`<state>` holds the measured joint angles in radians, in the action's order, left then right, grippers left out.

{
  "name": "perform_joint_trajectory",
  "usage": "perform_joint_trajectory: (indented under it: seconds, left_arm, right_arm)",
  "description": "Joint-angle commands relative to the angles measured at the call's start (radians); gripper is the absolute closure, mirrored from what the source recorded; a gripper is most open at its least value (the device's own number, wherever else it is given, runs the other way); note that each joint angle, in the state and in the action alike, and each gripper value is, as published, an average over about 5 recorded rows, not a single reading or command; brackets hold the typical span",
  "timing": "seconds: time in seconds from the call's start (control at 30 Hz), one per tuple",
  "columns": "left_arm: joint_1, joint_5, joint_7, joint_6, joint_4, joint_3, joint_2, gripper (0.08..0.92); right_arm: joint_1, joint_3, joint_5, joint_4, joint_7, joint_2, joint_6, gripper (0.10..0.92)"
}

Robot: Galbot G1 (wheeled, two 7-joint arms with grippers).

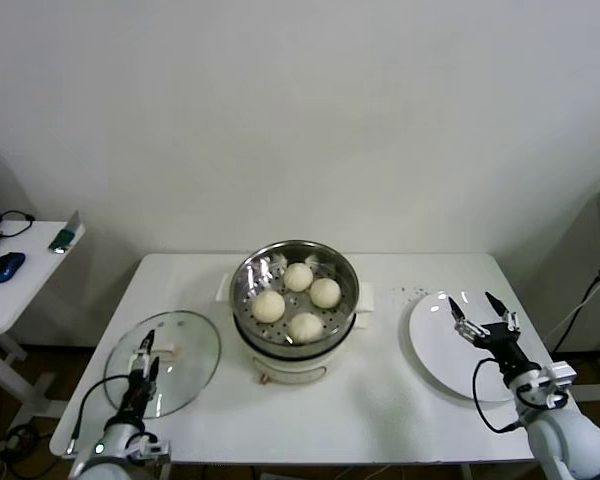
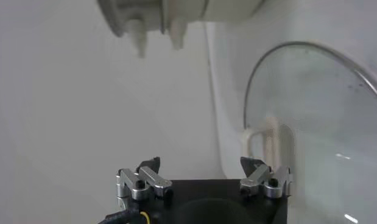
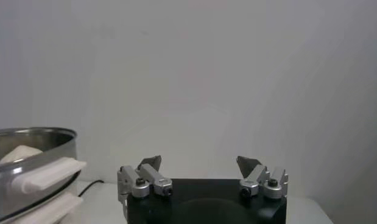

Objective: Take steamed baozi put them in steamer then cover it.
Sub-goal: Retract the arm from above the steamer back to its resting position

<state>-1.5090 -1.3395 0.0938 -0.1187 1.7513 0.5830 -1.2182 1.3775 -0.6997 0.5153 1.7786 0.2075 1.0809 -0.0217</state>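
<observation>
Closest to the head cam I've got both grippers at the near edge of the white table (image 1: 380,410). Left gripper (image 1: 146,352) sits over the near side of the cover (image 1: 163,362), fingers spread wide and holding nothing. Right gripper (image 1: 483,317) hovers above the white plate (image 1: 445,350), fingers wide apart too, nothing between them.

Counting stuff: four steamed baozi (image 1: 299,277), one steamer (image 1: 295,310), one cover, one plate. All four buns sit inside the steamer on the perforated tray, smooth, round and cream-white, grouped in a rough diamond. The steamer is shiny steel with a cream-white base and side handles, sitting mid-table between the cover and the plate.

Cover is off the pot, lying flat on the table on my left: clear glass, metal rim, cream handle on top. From the left wrist cam its handle (image 2: 267,143) shows just ahead of the gripper (image 2: 203,167).

Off to the left there's a side table (image 1: 10,290) with a blue mouse (image 1: 6,266).
</observation>
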Motion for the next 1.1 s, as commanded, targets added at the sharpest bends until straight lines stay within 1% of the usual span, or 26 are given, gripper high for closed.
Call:
perform_joint_trajectory:
  seconds: [0.03, 0.2, 0.4, 0.63, 0.83, 0.93, 1.1]
  left_arm:
    - [0.09, -0.051, 0.059, 0.016, -0.18, -0.015, 0.006, 0.177]
    - [0.147, -0.045, 0.091, 0.023, -0.235, -0.022, 0.007, 0.177]
    - [0.191, -0.031, 0.117, 0.024, -0.269, -0.029, 0.007, 0.177]
    - [0.216, -0.012, 0.137, 0.022, -0.314, -0.029, 0.003, 0.177]
    - [0.226, 0.011, 0.167, 0.036, -0.322, -0.035, 0.004, 0.18]
    - [0.23, 0.025, 0.172, 0.04, -0.328, -0.042, 0.001, 0.222]
    - [0.234, 0.038, 0.178, 0.055, -0.344, -0.046, -0.004, 0.363]
  right_arm:
    - [0.016, -0.016, -0.04, -0.007, 0.001, 0.03, 0.005, 0.203]
    - [0.018, -0.021, -0.052, -0.016, 0.003, 0.03, 0.016, 0.203]
    - [0.02, -0.023, -0.075, -0.025, 0.007, 0.036, 0.029, 0.203]
    - [0.019, -0.022, -0.098, -0.031, 0.014, 0.052, 0.039, 0.203]
    - [0.023, -0.024, -0.113, -0.036, 0.02, 0.061, 0.048, 0.203]
    - [0.023, -0.025, -0.125, -0.041, 0.023, 0.068, 0.054, 0.203]
    - [0.021, -0.025, -0.137, -0.043, 0.025, 0.078, 0.058, 0.203]
